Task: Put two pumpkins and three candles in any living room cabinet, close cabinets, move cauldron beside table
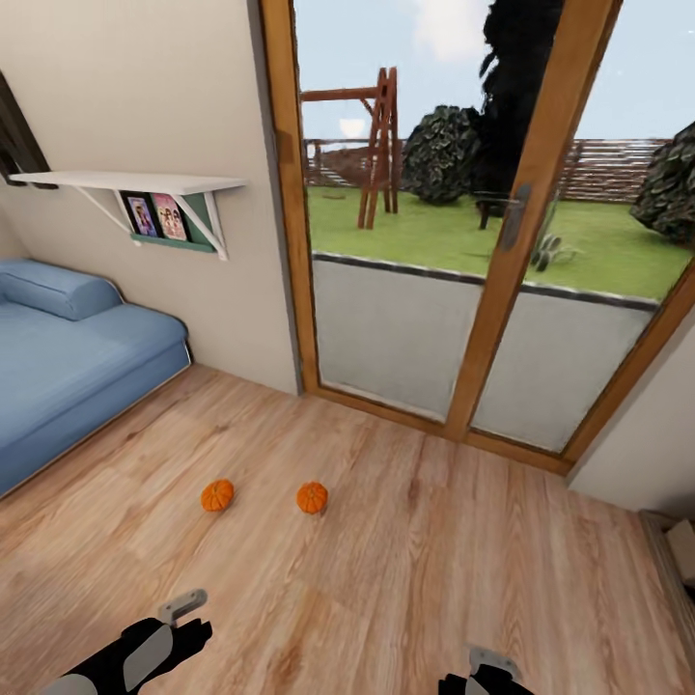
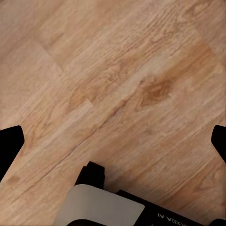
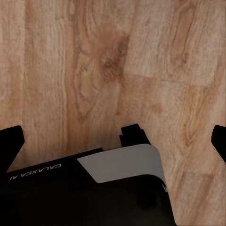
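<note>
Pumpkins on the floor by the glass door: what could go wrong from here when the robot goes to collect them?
1. Both pumpkins are round and lie loose on the bare wood floor; a nudge from a finger could probably roll them away.
2. They sit low and ahead of both arms, so a deep reach down is likely needed, and the left gripper might strike the floor.

We're getting bright, even daylight here, coming in through the big glass door (image 1: 463, 222) at the far side. Shadows are super faint, just small smudges under the two pumpkins (image 1: 217, 495). Door frame bows at the edges, fisheye style. Everything's a bit soft; the wrist views of the floor (image 2: 117, 84) look mildly blurry, no glare.
</note>
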